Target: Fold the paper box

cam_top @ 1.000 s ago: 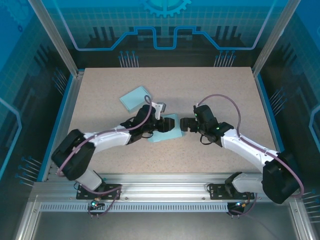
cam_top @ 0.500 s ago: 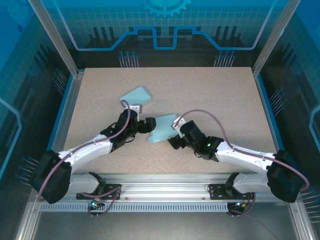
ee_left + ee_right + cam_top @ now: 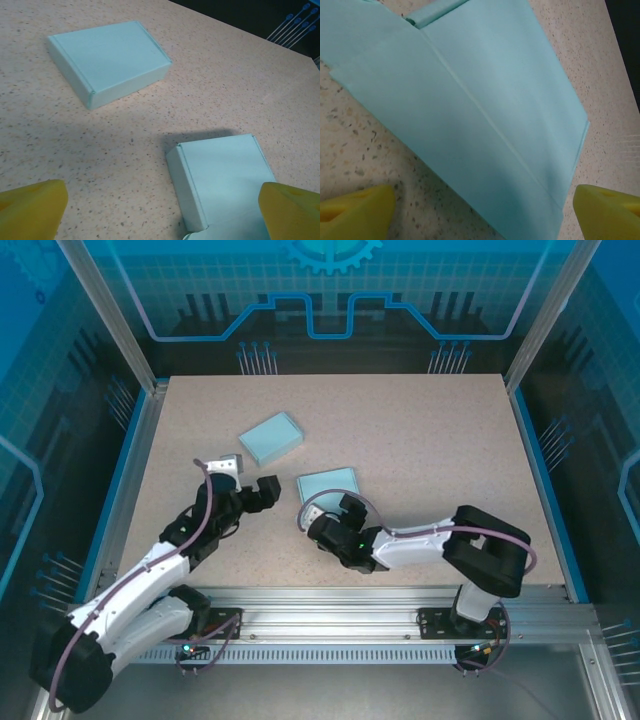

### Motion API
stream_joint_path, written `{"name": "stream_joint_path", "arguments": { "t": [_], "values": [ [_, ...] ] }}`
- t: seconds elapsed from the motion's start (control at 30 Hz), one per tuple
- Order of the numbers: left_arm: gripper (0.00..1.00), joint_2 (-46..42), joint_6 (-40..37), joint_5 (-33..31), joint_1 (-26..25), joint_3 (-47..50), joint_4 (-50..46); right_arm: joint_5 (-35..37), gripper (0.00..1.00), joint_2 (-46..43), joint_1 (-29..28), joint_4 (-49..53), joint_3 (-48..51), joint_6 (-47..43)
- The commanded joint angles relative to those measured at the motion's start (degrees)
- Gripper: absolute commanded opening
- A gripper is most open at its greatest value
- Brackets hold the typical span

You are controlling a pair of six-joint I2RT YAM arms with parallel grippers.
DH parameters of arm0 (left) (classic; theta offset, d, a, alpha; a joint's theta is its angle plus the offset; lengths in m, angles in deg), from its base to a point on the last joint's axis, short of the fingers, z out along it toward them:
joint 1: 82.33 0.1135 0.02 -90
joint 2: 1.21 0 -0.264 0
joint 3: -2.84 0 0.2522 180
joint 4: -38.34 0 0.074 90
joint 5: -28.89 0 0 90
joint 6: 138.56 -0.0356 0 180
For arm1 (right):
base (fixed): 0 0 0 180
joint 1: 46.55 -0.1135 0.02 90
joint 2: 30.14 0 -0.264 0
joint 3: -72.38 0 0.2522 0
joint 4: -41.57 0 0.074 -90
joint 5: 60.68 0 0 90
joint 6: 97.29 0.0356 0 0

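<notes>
The paper box [image 3: 328,485] is pale blue and lies flat, lid down but front flap still sticking out, on the speckled table, right of centre in the left wrist view [image 3: 225,180]. My left gripper [image 3: 264,490] stands open a little to its left, touching nothing, its yellow fingertips [image 3: 30,207] wide apart. My right gripper [image 3: 322,521] is open just on the near side of the box. In the right wrist view the box [image 3: 485,100] lies close ahead, its near edge reaching in between the yellow fingertips [image 3: 610,210], which do not press on it.
A second pale blue box, this one closed, lies farther back and left, also seen by the left wrist [image 3: 107,60]. The table [image 3: 440,440] is fenced by blue rails and metal frame posts at its sides.
My left gripper opened, let go of the box and drew back to the left. The right arm swung left and nearer. The box now lies flat.
</notes>
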Motion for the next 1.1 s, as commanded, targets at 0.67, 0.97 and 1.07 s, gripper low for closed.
{"name": "stream_joint_path", "arguments": {
  "t": [0.67, 0.97, 1.07],
  "values": [
    [0.99, -4.31, 0.29, -1.16, 1.41, 2.12, -3.66, 3.14, 0.36, 10.25, 0.70, -6.69, -9.54, -9.16],
    [0.99, -4.74, -0.51, -1.80, 1.90, 1.86, -4.32, 2.75, 0.06, 9.98, 1.14, -4.88, -11.93, -12.87],
    [0.99, -5.56, -1.40, -2.62, 2.31, 1.10, -5.82, 2.23, 0.03, 9.30, 1.30, -3.23, -12.80, -13.32]
  ]
}}
